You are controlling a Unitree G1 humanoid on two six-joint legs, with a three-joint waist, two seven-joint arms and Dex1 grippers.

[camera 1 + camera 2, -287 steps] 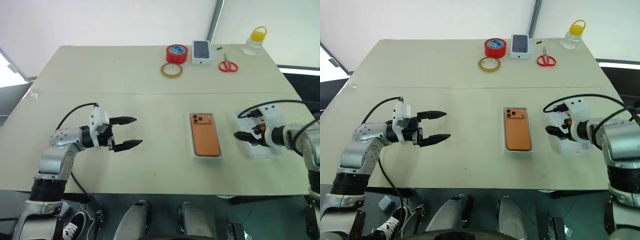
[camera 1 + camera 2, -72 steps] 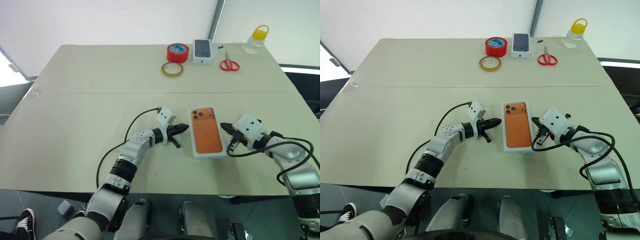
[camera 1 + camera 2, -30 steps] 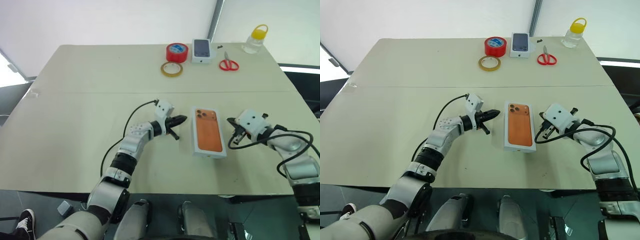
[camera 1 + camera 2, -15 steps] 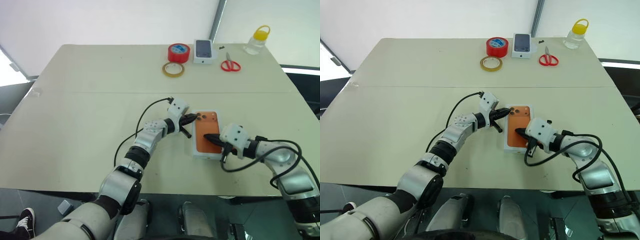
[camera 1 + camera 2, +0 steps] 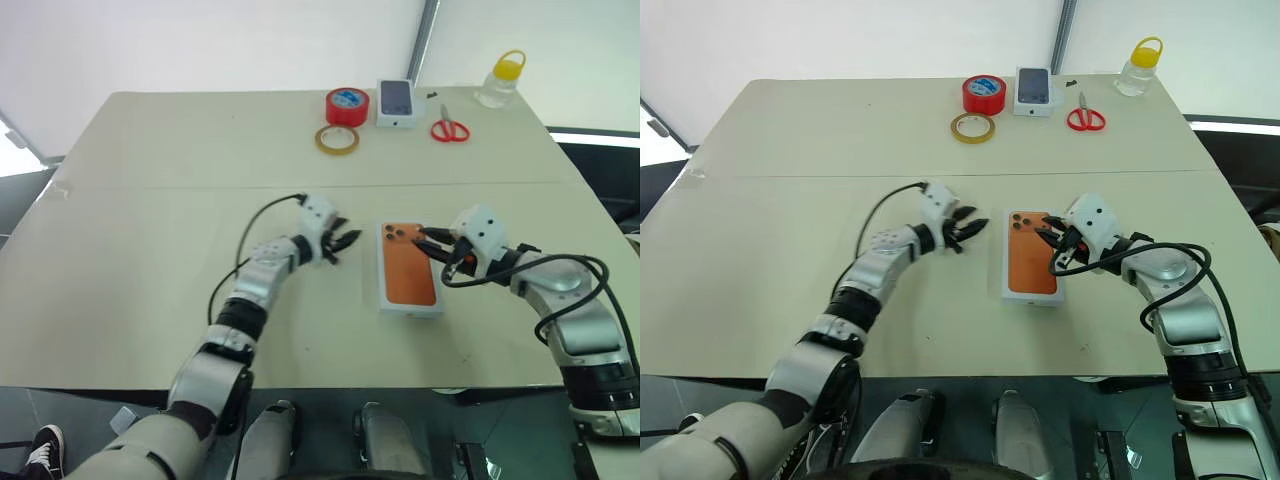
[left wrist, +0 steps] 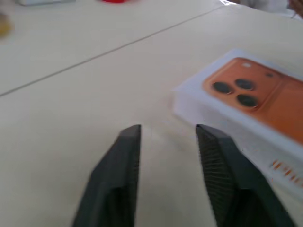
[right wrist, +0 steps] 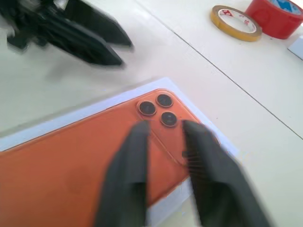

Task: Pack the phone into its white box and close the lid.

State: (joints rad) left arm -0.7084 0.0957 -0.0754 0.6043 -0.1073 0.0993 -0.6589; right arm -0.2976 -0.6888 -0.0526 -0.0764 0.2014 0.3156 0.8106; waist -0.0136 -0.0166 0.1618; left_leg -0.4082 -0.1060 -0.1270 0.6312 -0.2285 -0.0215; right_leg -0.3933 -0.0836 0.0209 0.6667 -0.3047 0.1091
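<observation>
Orange and slim, the rectangular phone is a picture on the lid of its closed, shallow white cardboard box near the middle of your pale table, slightly right of centre. Its long axis runs near to far, and the cluster of three dark camera lenses sits at the far left corner, so the camera end points away from you. The printed orange back faces up, and you can see the white border of the lid all around it.

Your left gripper hovers just left of the box's far end, apart from it, with its two black fingers parted around bare table. Your right gripper reaches in from the right over the box's far end, its fingers a narrow gap apart with nothing between them.

Count along the far edge: one red tape roll, one yellowish tape ring, one small white box printed with a dark phone, one pair of red scissors and one clear bottle with a yellow cap.
</observation>
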